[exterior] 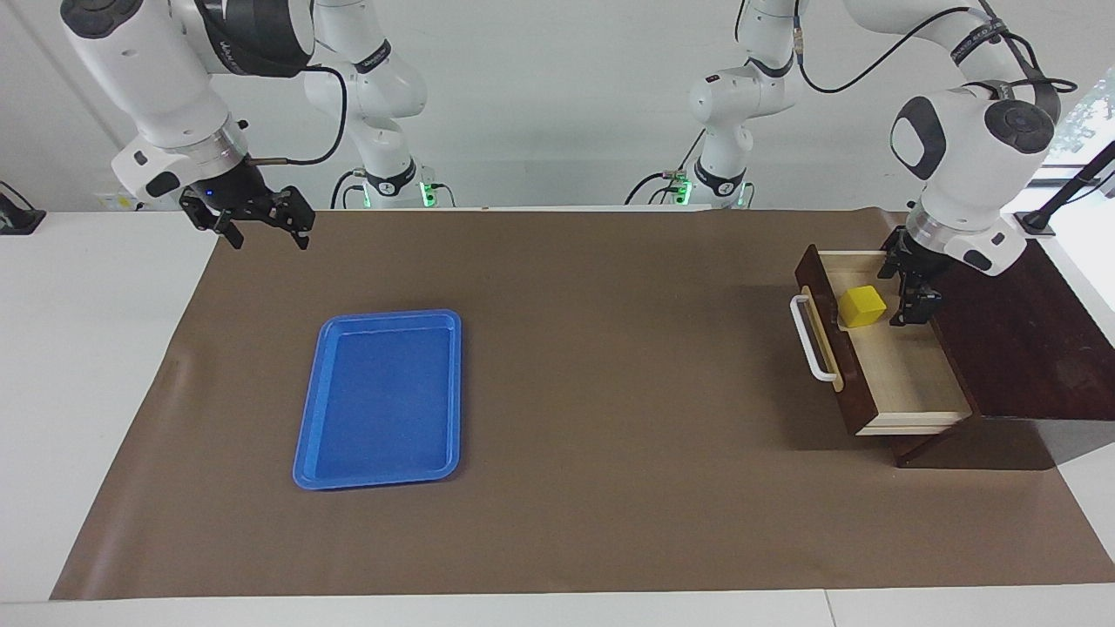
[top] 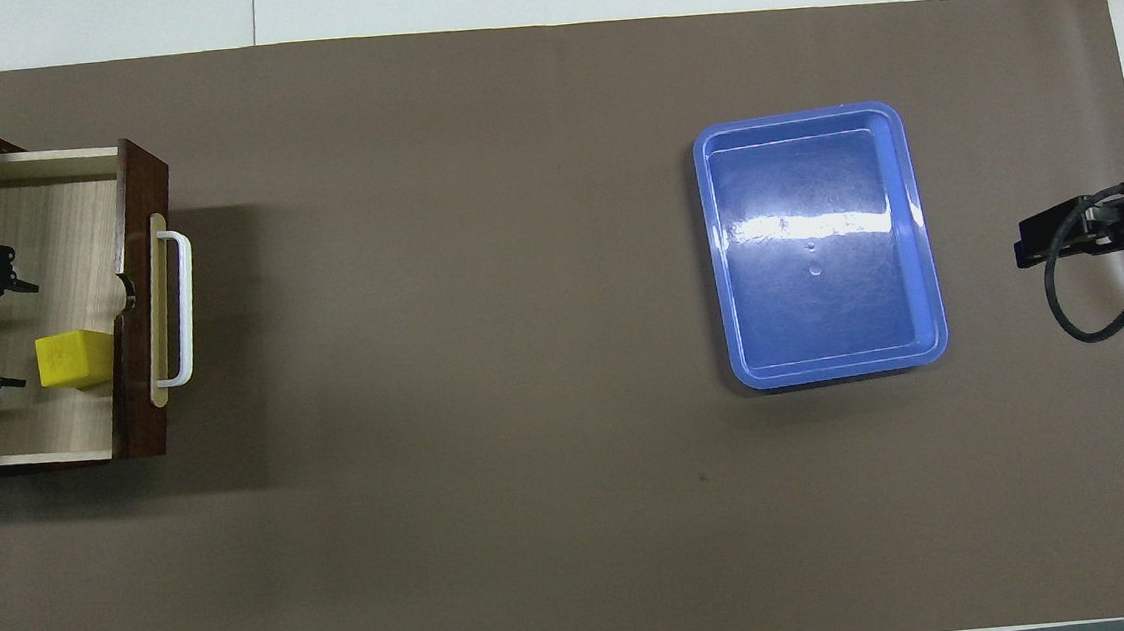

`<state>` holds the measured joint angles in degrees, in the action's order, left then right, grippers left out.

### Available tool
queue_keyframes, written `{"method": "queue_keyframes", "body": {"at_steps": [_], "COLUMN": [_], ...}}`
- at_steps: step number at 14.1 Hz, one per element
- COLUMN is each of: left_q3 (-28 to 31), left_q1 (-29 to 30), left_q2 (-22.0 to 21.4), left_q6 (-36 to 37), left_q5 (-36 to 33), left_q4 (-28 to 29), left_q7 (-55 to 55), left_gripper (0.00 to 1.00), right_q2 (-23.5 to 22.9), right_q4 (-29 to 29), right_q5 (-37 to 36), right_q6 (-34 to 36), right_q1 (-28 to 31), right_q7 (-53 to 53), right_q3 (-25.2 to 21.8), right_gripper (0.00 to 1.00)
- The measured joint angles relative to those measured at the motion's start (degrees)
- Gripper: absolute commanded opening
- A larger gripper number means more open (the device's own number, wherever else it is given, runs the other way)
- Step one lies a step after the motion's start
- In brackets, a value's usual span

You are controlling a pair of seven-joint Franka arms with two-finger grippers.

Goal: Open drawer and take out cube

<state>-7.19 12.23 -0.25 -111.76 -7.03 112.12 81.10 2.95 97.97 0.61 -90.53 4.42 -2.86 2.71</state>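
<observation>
The drawer (exterior: 906,374) stands pulled out of its dark wooden box (exterior: 1019,348) at the left arm's end of the table, white bar handle (exterior: 810,340) toward the middle. The yellow cube (exterior: 862,306) lies on the drawer's pale floor by the front panel, in the part nearer to the robots. My left gripper (exterior: 906,292) is open over the drawer, beside the cube on the box's side and apart from it. The overhead view shows the drawer (top: 53,225), cube (top: 74,359) and left gripper (top: 17,334) the same way. My right gripper (exterior: 266,231) is open and empty, waiting raised over the right arm's end.
A flat blue tray (exterior: 383,401) lies on the brown mat toward the right arm's end; it also shows in the overhead view (top: 817,245). The right gripper (top: 1067,234) shows at the mat's edge beside it.
</observation>
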Motion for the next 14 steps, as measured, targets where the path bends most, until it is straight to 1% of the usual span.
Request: {"method": "queue_keyframes", "body": {"at_steps": [2,4,7,10,11,12,13,14], "left_q3": [0.0,-0.4,-0.8,-0.7,-0.7,-0.6,-0.6,-0.6], "left_q1": [0.7,0.7,0.7,0.7,0.8,0.8,0.8,0.8], "left_q2": [-0.6,-0.7,-0.8,-0.8,-0.8,-0.8,-0.8,-0.8], "left_q6": [-0.5,-0.8,-2.2,-4.3,-4.7,-5.0,-5.3,-5.4], "left_q5": [0.3,0.4,0.5,0.5,0.5,0.6,0.6,0.6], "left_q4": [1.7,2.6,4.0,6.1,6.7,7.1,7.2,7.3], "left_q7": [6.2,10.1,14.2,16.4,16.7,17.0,17.2,17.4], "left_gripper": [1.00,1.00,1.00,1.00,0.98,0.72,0.39,0.17], "right_q2": [0.7,1.6,2.0,2.0,2.0,1.9,1.9,1.8], "right_q4": [1.6,3.5,5.4,6.9,7.4,8.1,8.9,9.7], "right_q5": [0.3,1.8,4.1,7.8,8.9,9.9,11.0,12.3], "right_q6": [-0.8,-1.8,-2.4,-3.0,-3.6,-4.5,-5.6,-6.8], "right_q1": [-0.9,-1.8,-2.2,-3.0,-3.7,-4.7,-5.9,-7.2], "right_q7": [-3.7,-8.1,-14.2,-23.1,-26.3,-29.6,-33.3,-36.9], "right_q3": [0.0,0.0,0.0,0.0,0.0,0.1,0.1,0.1], "right_gripper": [1.00,1.00,1.00,1.00,1.00,1.00,1.00,1.00]}}
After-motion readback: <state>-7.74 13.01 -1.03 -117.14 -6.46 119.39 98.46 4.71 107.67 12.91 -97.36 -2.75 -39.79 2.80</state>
